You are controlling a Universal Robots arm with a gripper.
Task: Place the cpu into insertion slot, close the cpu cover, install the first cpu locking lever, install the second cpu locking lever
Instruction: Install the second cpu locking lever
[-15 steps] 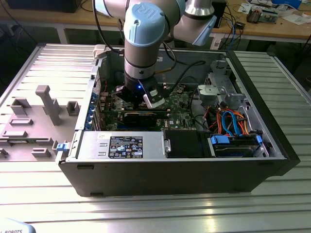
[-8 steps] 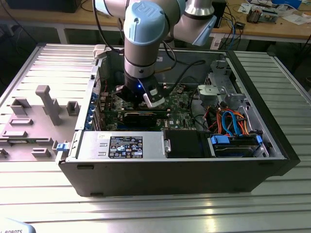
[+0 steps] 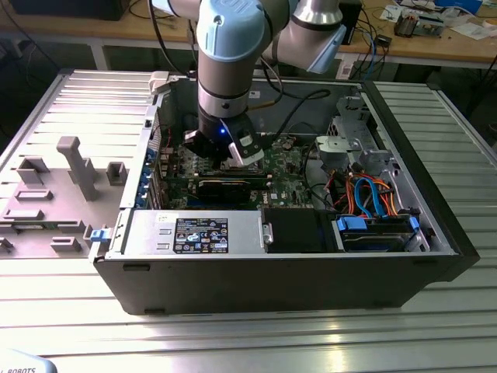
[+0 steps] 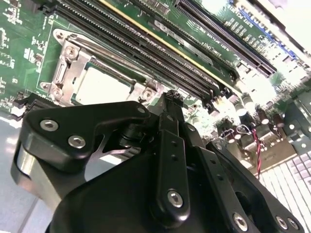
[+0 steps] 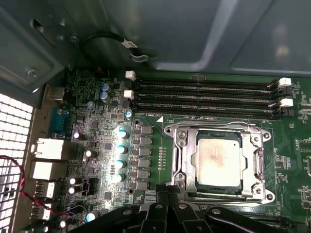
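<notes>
Black gripper (image 4: 172, 104) fingers, pressed together and holding nothing, hovered just beside the insertion slot (image 5: 218, 162), where the cpu (image 5: 218, 160) sat under the closed cpu cover (image 5: 181, 160).

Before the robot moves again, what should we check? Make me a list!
1. Cpu in the insertion slot: ok, it sits flat inside.
2. Cpu cover down around the chip: ok, the frame lies around it.
3. Locking levers latched: cannot tell.
4. Gripper empty: ok, it holds nothing, fingertips together at the socket's edge.
5. Long black memory slots beside the socket untouched: ok.
</notes>
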